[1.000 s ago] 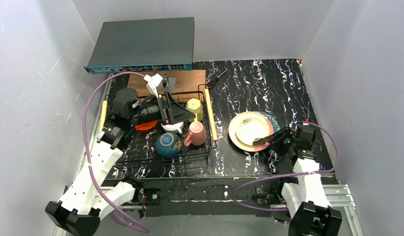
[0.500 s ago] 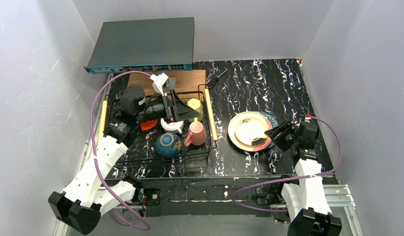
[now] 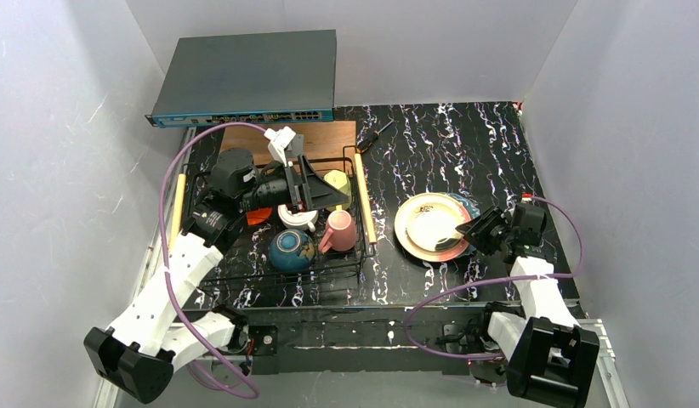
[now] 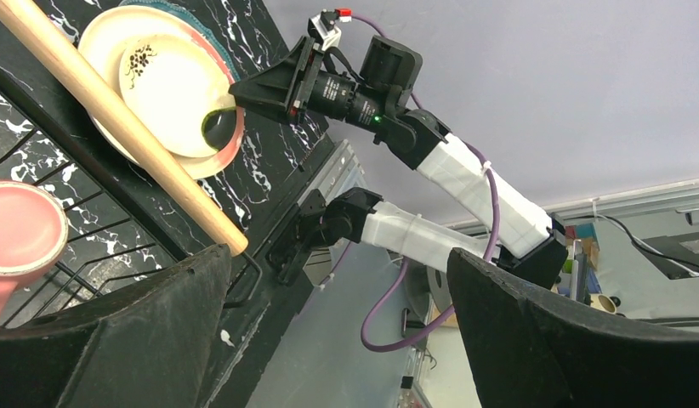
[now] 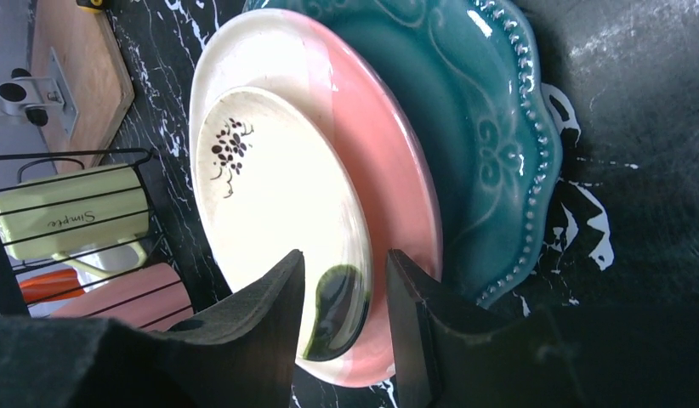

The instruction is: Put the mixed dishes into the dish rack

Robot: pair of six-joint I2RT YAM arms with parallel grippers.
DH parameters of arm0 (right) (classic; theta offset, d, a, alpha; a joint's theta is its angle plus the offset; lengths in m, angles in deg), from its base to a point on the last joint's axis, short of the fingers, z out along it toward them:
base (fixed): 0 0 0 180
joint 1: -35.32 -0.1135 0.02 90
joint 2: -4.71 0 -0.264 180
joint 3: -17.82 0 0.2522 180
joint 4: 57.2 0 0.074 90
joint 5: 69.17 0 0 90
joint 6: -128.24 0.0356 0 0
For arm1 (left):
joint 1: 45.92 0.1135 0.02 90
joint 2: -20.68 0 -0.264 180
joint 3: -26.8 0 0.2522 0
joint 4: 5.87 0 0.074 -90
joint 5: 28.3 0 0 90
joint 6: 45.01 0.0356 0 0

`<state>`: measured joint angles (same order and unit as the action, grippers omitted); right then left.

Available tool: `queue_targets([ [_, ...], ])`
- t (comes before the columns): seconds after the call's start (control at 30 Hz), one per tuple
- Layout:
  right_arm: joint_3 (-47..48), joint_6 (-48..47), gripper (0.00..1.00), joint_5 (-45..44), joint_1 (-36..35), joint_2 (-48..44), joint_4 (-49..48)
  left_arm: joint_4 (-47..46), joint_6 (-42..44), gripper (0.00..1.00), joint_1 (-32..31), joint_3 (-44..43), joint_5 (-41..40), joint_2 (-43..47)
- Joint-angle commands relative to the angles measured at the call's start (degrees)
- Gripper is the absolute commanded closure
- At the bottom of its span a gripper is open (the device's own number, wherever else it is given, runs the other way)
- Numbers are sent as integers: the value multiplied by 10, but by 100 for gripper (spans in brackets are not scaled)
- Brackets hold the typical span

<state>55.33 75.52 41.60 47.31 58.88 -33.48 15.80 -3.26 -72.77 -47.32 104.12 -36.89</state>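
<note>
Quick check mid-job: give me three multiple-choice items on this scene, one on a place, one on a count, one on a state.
1. Where is the pink mug? A on the stacked plates; B in the dish rack; C on the wooden board.
2. How many plates are in that stack? A one; B two; C three.
3. How do the left fingers stand? A wide open, empty; B shut on a mug; C shut on a plate.
Key: B, the rack's wire walls surround it; C, the teal, pink-and-cream and small cream plates overlap; A, nothing lies between them.
</note>
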Motion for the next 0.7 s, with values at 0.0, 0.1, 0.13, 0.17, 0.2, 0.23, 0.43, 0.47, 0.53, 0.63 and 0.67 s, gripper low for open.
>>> queue_targets([
  [0.0, -3, 2, 53, 5, 2, 18, -58, -12, 2, 2, -7, -4, 7, -6],
  [0.1, -2, 5, 56, 12, 2, 37, -73, -12, 3, 2, -10, -8, 7, -11],
  [0.13, -2, 6, 57, 14, 2, 44, -78, -12, 3, 2, -11, -9, 7, -13],
  [0.17, -1, 6, 58, 16, 2, 51, -82, -12, 3, 2, -12, -10, 7, -14],
  [0.2, 0, 6, 59, 17, 2, 58, -86, -12, 3, 2, -12, -10, 6, -16],
  [0.23, 2, 5, 60, 18, 2, 65, -88, -13, 3, 2, -13, -11, 7, -17],
  [0.43, 7, 6, 63, 36, 1, 103, -111, -13, 6, 2, -20, -17, 6, -27],
  [0.47, 8, 7, 64, 39, 1, 109, -113, -13, 6, 2, -21, -17, 5, -29],
  [0.53, 11, 7, 68, 45, 1, 117, -115, -14, 6, 2, -22, -17, 5, -33],
  [0.63, 15, 5, 77, 55, 1, 122, -113, -15, 5, 2, -24, -19, 4, -37],
  [0.67, 16, 5, 80, 57, 1, 121, -113, -15, 5, 2, -25, -20, 3, -38],
])
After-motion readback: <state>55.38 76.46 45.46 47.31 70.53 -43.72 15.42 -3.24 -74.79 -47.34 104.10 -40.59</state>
